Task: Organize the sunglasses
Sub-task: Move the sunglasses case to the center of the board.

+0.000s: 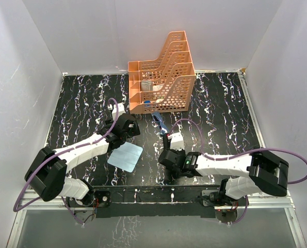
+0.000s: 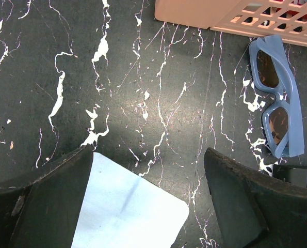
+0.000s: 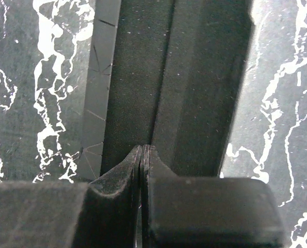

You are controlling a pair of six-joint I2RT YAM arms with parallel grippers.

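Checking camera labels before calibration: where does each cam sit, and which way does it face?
Top external: above and behind the robot, looking down on the table; left arm and right arm show whole, orange rack at the far side.
Left wrist: faces down at the table; left jaws, open, fill the bottom corners; cloth between them, sunglasses to the right.
Right wrist: close over the black case, facing down; right jaws, closed together, fill the bottom.
Shared: top external and left wrist both catch sunglasses, cloth and rack.
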